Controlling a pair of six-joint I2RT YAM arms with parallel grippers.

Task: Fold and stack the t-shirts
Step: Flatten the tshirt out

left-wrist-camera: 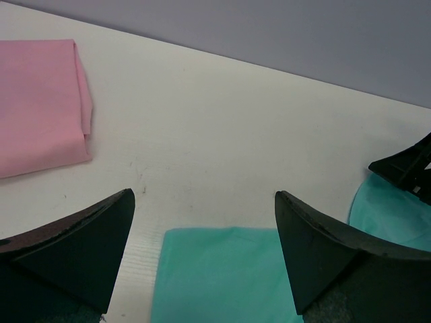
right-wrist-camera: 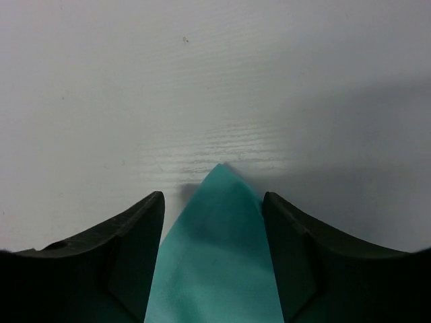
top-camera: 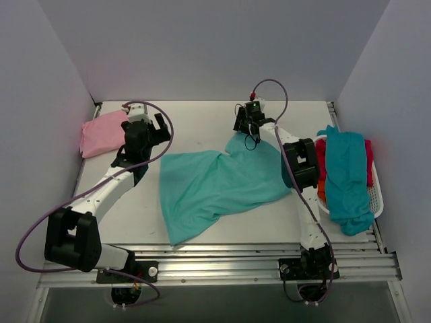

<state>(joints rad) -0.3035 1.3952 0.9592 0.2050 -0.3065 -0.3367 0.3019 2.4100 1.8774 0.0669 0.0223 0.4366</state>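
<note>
Right end effector (right-wrist-camera: 213, 195): fingers about half open, closing around a corner of the mint-teal shirt (top-camera: 215, 182). The cloth fills the gap between them, and its pointed tip pokes out past the fingers onto the worktop (top-camera: 202, 121). In the top view this end effector sits at the shirt's far right corner, where the fabric is bunched into a peak. The rest of the shirt lies spread and wrinkled across the middle of the worktop, between the two arms.

Left end effector (left-wrist-camera: 204, 194): fingers wide apart, holding nothing, with bare worktop between the tips. One flat corner of the mint-teal shirt lies just below and between them. The top view puts this end effector at the far left, beside the pink shirt (top-camera: 101, 133).

Pink shirt: folded flat, far left corner of the worktop, apart from the mint-teal one.

Basket (top-camera: 377, 198): right edge of the worktop. A teal-blue shirt (top-camera: 347, 178) is draped over it, its end hanging past the near rim. A red shirt (top-camera: 368, 165) and an orange shirt (top-camera: 322, 188) show underneath.
</note>
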